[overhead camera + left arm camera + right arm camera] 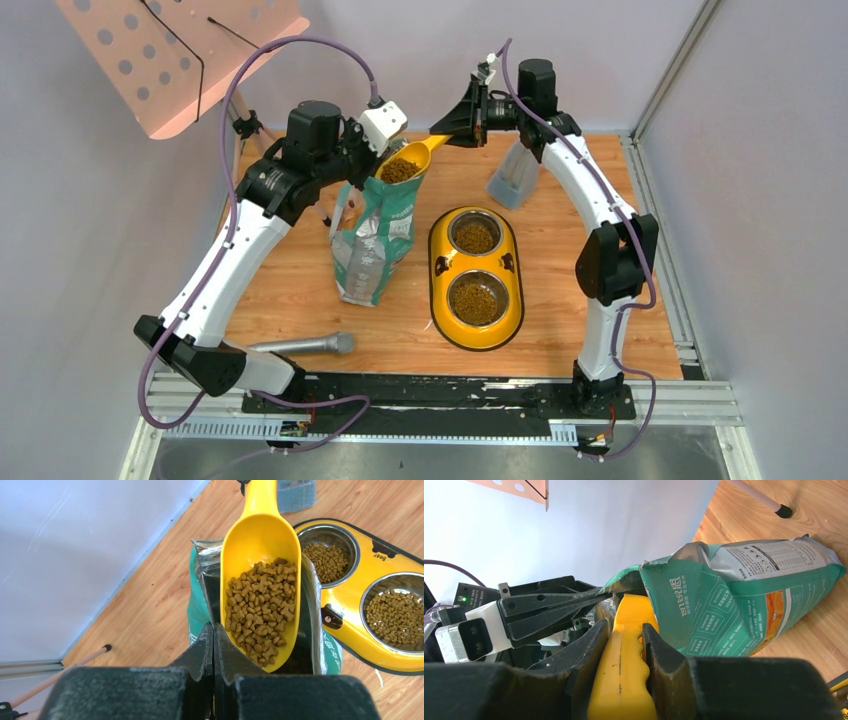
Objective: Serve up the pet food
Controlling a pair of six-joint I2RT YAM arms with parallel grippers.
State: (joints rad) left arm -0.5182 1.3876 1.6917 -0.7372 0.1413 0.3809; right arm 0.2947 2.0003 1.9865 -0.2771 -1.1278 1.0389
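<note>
Kibble [257, 610]: small brown knobbly pellets, a loose heap in the scoop [260, 525], which is glossy yellow plastic, over the bag's [375, 240] open mouth. More kibble fills both round steel bowls of the yellow oval feeder [437, 290]. Scoop handle clamped by right gripper [624, 632]. Fingers of left gripper [214, 635] pressed together at the crinkled, foil-lined bag rim, apparently pinching it.
</note>
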